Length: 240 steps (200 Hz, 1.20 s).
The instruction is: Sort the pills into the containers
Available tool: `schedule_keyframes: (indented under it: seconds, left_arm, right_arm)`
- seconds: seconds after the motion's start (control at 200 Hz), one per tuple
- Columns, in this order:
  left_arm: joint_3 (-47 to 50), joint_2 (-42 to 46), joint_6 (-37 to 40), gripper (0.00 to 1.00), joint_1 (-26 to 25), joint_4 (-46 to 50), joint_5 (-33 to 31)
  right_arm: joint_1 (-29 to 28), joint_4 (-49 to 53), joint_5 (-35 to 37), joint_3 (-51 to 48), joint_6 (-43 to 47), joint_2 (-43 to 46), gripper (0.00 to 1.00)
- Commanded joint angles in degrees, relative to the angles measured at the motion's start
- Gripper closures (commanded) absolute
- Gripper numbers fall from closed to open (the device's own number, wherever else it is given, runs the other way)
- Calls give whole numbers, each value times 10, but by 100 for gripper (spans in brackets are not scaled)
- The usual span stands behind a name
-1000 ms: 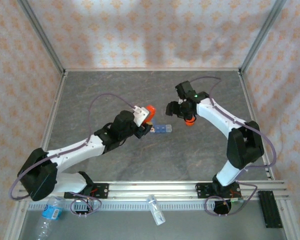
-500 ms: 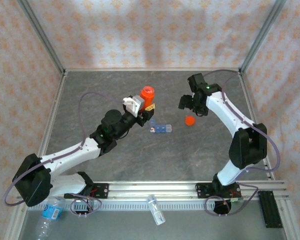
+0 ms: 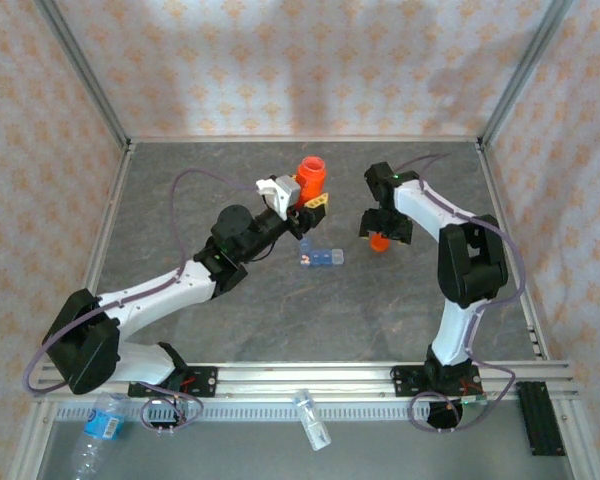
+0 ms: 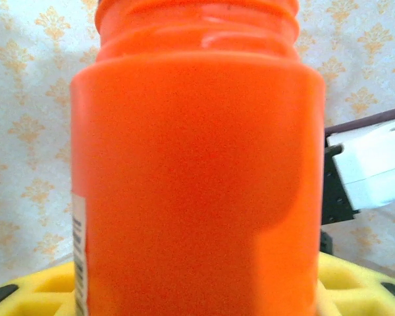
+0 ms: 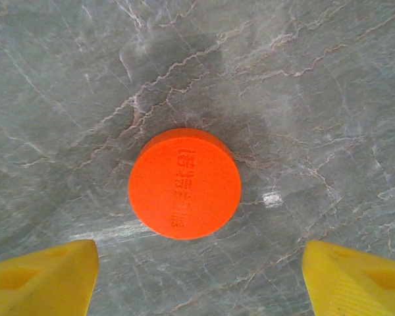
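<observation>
Top external | left gripper [image 3: 308, 196] clamps uncapped vial [image 3: 310, 172] behind mid-table organizer [image 3: 321, 258], likely for recapping | right gripper [image 3: 383, 232] spread wide, empty, above cap [image 5: 184, 183].

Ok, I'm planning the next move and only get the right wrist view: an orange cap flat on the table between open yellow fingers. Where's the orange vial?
Observer: The left gripper holds the orange vial upright, with no cap on it.
Operator: And the pill organizer?
Observer: The blue pill organizer lies on the table, to the left of the right gripper and nearer the arm bases than the vial.
Operator: Anything off the table?
Observer: A clear water bottle lies beyond the near rail, at the near left corner.
</observation>
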<state>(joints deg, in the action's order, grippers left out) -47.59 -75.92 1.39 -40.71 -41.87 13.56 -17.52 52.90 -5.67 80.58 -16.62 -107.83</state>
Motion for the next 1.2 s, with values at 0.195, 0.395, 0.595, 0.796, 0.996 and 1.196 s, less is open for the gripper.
schedule_keyframes:
  seconds: [0.195,0.395,0.595,0.796,0.996,1.196]
  left_arm:
    - [-15,1,-22,100,5,-18,26]
    - [-13,-2,-22,100,5,-7,25]
    - [-16,-10,-26,100,5,-3,29]
    - [-16,-11,-26,100,5,4,32]
    - [-17,-13,-26,100,5,5,34]
    - [-18,-19,-27,100,5,2,37]
  right_arm:
    - [13,-10,15,7,18,-38,22]
    - [15,-22,1,8,20,-47,23]
    - [16,-32,-10,10,18,-52,23]
    - [17,-33,-14,14,19,-54,23]
    - [21,-35,1,9,9,-28,22]
    - [33,-31,-4,12,7,-5,22]
